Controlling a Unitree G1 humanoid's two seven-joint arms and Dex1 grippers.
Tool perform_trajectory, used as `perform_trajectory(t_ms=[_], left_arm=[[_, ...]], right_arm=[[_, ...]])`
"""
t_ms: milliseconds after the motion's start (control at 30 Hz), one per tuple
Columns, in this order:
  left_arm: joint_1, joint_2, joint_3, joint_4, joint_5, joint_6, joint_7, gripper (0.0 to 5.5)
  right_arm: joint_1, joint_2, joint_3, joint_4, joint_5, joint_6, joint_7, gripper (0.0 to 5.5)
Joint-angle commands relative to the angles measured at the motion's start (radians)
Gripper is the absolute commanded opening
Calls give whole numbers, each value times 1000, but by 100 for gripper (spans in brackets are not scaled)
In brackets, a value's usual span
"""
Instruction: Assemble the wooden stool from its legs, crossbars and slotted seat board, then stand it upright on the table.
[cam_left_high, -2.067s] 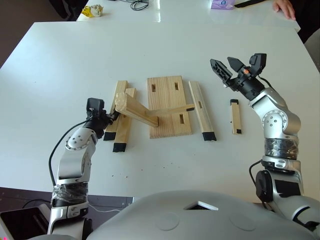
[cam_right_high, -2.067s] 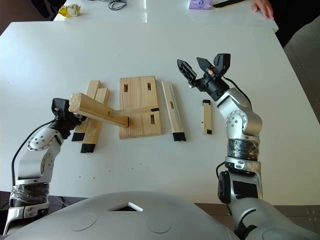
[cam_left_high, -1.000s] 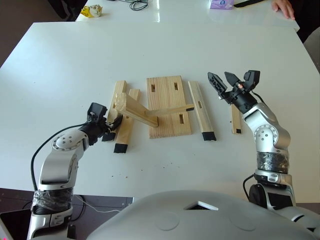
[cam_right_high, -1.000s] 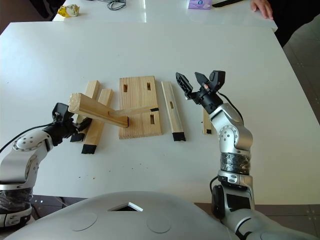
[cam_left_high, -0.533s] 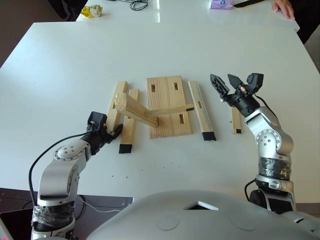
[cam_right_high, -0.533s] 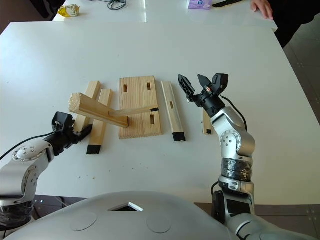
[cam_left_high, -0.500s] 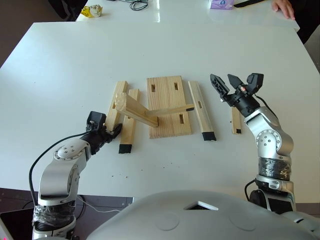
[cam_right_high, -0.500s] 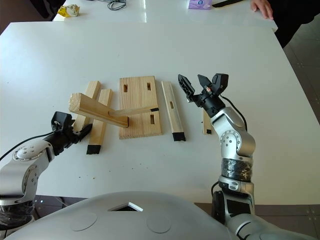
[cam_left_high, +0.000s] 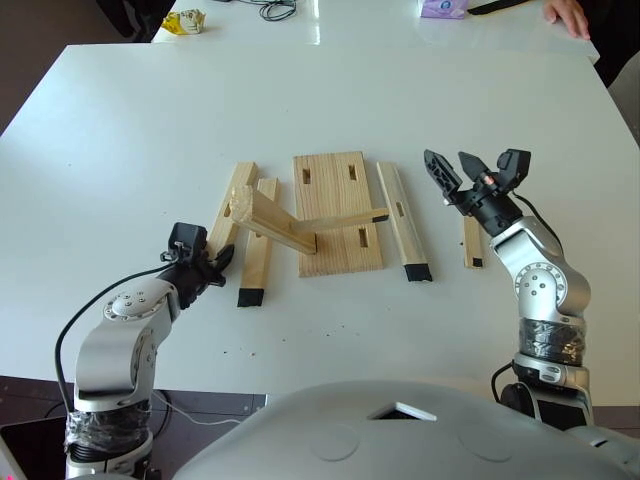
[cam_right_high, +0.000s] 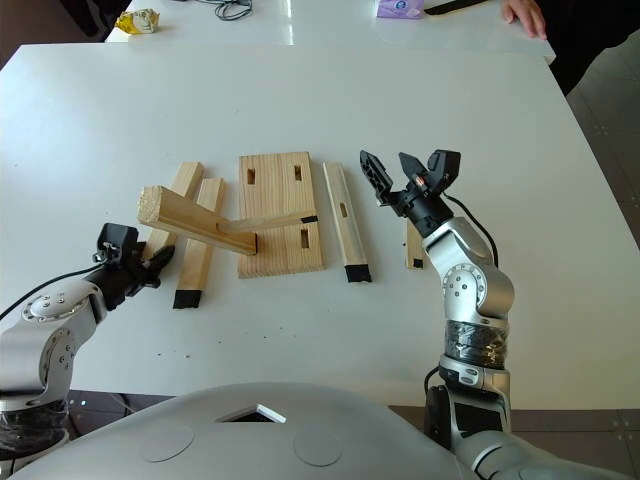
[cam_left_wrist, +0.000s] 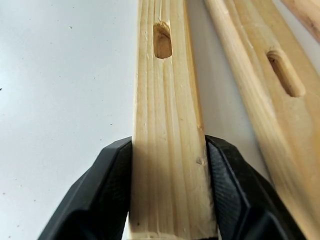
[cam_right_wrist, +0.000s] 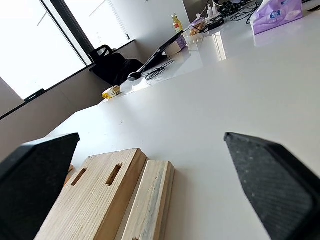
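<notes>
The task is judged to be at an early stage. The pale rectangular slotted wooden seat board (cam_left_high: 335, 195) is laid flat on the white table (cam_left_high: 150, 120), and its visible slots are unfilled. A light wooden leg (cam_left_high: 278, 222), seemingly joined to a thin crossbar (cam_left_high: 345, 216), stands up out of the board's near-left slot.

At the board's 9 o'clock an inner leg (cam_left_high: 257, 245) lies beside an outer leg (cam_left_wrist: 167, 100), whose near end is grasped by the left gripper (cam_left_wrist: 169, 172). At 3 o'clock a fourth leg (cam_left_high: 402, 220) and a short loose crossbar (cam_left_high: 471, 235) lie unassembled. The right gripper (cam_left_high: 473, 168) is held spread and empty over that crossbar's 12 o'clock end.

Fitting the other legs into the board and standing the stool up are not yet done.
</notes>
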Motion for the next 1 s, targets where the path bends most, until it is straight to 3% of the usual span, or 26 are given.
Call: perform_trajectory(t_ms=[33,233,433,633,800,1000], left_arm=[[-29,-13,45,45,-18,-11,0,205],[-292,-60,322,83,-289,-124,-50,205],[-481,-48,422,83,-522,-249,-103,205],[-590,36,350,42,-691,-293,-276,205],[-634,97,243,98,-716,-297,-421,205],[-649,118,142,128,-713,-304,-522,205]], right_arm=[[-30,-11,-4,-16,19,26,-5,534],[-140,-62,17,-90,96,71,93,534],[-416,-126,60,6,137,122,222,534],[-672,-148,45,129,238,224,309,534],[-726,-212,140,185,220,256,535,534],[-824,-218,130,260,252,294,644,534]])
